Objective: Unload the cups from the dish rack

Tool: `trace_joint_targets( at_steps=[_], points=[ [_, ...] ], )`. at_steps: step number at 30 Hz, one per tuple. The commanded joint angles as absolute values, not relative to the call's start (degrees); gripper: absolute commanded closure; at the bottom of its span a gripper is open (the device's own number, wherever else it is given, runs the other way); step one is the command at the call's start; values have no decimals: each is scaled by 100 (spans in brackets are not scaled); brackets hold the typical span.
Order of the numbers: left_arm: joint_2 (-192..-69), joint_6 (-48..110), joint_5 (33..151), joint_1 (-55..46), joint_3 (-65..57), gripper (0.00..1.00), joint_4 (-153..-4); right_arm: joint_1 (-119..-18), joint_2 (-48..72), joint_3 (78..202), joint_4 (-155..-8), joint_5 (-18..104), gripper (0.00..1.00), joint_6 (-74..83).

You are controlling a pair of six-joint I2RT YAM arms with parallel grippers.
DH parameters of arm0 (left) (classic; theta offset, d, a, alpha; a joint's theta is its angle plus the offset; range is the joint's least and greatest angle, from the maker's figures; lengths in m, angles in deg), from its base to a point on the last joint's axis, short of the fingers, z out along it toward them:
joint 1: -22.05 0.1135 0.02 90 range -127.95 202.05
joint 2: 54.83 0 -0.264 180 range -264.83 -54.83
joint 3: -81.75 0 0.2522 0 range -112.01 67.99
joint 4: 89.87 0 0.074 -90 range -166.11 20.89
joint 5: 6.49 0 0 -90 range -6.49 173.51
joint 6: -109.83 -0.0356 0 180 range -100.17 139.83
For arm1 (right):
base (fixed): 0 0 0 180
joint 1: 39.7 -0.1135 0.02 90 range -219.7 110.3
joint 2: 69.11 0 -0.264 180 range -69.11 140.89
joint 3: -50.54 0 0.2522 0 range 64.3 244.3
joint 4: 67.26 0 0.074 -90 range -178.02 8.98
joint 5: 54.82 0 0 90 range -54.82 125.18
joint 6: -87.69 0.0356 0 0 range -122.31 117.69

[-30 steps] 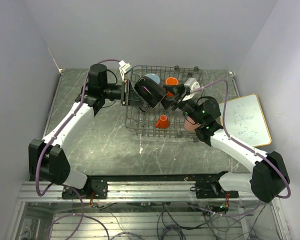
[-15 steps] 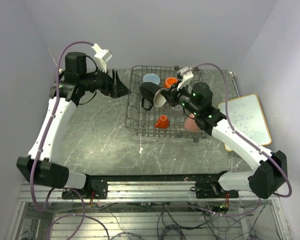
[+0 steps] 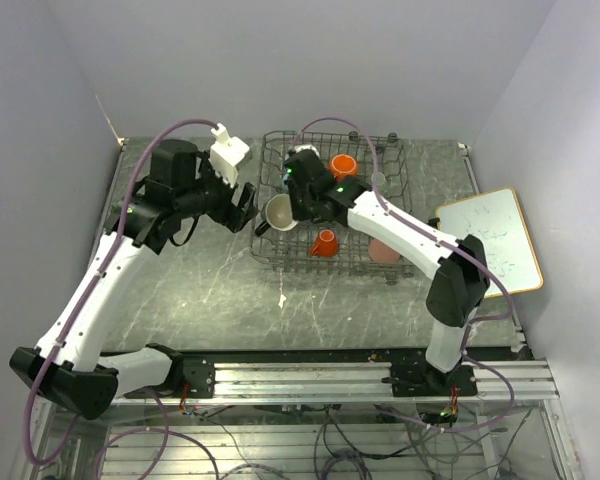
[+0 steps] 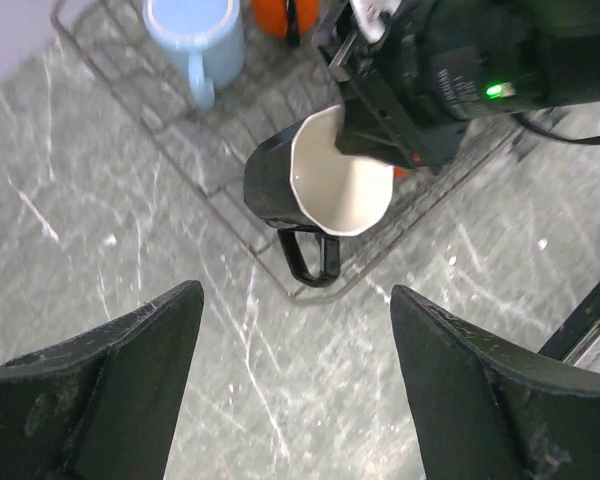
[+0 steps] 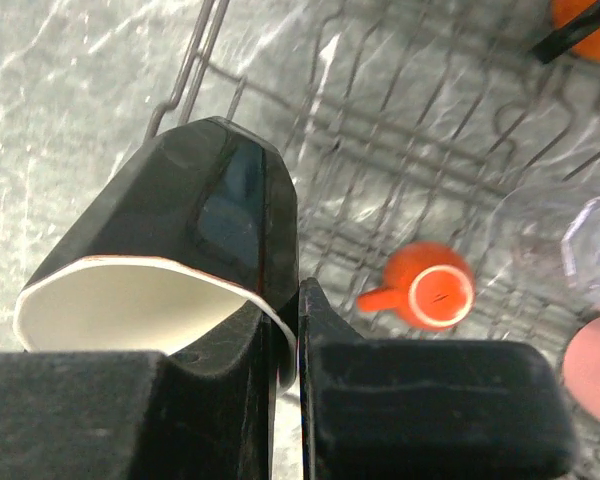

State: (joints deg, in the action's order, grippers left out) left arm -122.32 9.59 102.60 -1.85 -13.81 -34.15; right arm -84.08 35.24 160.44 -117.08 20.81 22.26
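A glossy black mug (image 3: 278,212), white inside, hangs over the left edge of the grey wire dish rack (image 3: 380,148), mid-frame in the top view. The right gripper (image 5: 285,330) has its jaws clamped on the rim. The left gripper (image 3: 243,205) hovers just beside it, jaws wide apart and empty. It looks like a hand-over, so I'd close squarely on the body before the rim is freed. The mug's long axis is tilted, mouth toward the right gripper and handle toward the bottom of the left wrist view.

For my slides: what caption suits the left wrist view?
Right fingers pinch the black mug's rim over the dish rack's edge, framed by open left fingers.
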Motion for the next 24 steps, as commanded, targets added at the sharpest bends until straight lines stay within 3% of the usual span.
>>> trace_joint_targets(
  at_steps=[1, 7, 24],
  points=[
    [-12081, 1029, 9616, -230, -816, 18, -3673, -8691, 3458, 16727, -12030, 1931, 100, 2849],
    [-11823, 1739, 9787, -230, -150, 24, -4100, -8898, 3495, 16823, -11959, 2234, 100, 3060],
    [-11857, 2090, 9160, -227, 160, 23, -4286, -9129, 3689, 17144, -11878, 2920, 100, 3392]
  ],
)
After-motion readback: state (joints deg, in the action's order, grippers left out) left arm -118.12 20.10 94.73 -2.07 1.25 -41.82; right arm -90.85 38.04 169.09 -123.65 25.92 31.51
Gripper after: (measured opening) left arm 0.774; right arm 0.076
